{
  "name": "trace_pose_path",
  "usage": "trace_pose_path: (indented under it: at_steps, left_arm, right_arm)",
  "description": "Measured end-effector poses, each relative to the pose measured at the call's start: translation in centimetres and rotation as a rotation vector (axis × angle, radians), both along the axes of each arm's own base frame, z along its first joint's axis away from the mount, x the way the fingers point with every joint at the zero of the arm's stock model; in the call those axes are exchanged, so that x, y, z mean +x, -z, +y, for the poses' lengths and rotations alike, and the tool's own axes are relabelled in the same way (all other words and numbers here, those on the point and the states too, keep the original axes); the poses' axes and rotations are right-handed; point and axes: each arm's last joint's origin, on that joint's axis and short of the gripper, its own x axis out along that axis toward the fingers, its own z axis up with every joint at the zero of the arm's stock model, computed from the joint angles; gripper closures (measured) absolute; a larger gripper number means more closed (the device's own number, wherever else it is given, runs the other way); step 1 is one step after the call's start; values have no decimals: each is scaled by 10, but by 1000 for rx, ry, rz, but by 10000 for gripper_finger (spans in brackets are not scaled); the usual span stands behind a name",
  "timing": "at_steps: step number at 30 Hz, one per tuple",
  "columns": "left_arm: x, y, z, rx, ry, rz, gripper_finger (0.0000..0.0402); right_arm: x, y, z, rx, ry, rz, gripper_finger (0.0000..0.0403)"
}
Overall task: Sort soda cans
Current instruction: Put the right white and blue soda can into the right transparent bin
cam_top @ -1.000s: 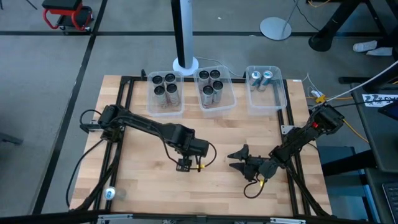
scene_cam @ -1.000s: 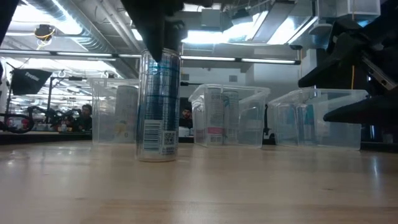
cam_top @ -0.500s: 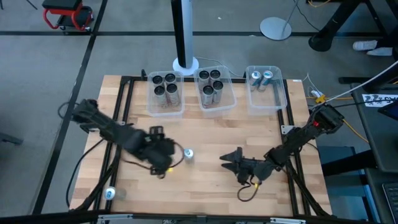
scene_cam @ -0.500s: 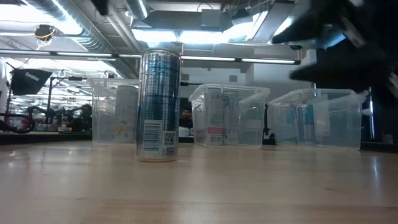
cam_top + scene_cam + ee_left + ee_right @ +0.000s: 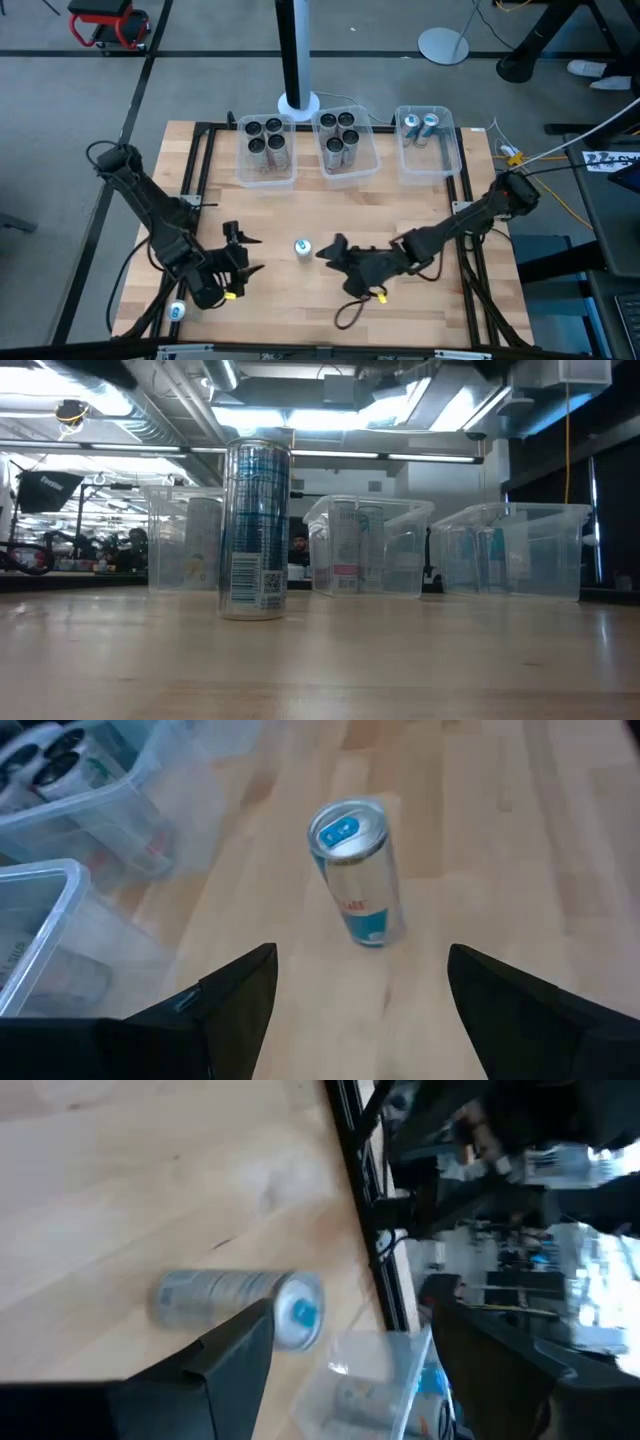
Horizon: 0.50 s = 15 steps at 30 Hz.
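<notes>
One soda can with a pale blue top stands upright on its base in the middle of the wooden table, touched by neither gripper; it also shows in the low view and in both wrist views. My left gripper is open, a short way to the can's left, pointing at it. My right gripper is open, just to the can's right, also pointing at it. More soda cans stand in the clear bins at the far edge.
Three clear bins stand in a row along the far edge: the left bin and the middle bin hold several dark-topped cans, the right bin two pale-topped ones. A small pale round thing lies at the near left corner. Black frame rails border the table.
My left gripper has drawn back from above the can toward the table's left and near edges and turned to point at it. My right gripper has risen and gone left toward the can. The can has stayed upright in place.
</notes>
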Motion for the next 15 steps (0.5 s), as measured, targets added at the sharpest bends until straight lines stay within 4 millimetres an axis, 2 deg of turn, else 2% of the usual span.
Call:
trace_pose_path:
  at_steps: [3, 7, 11, 15]
  left_arm:
    - [-1, 17, 2, 51, -5, -26, 122]
    - [-4, 29, 7, 99, -19, -27, 122]
    - [-5, 31, 7, 134, -3, -16, 122]
    - [-4, 28, 9, 215, -19, -56, 122]
  right_arm:
    - [21, -16, -3, 30, -7, 50, 135]
    - [46, -32, -10, 76, -43, 106, 135]
    - [60, -50, -19, 128, -51, 70, 135]
    - [66, -67, -38, 166, 45, 23, 126]
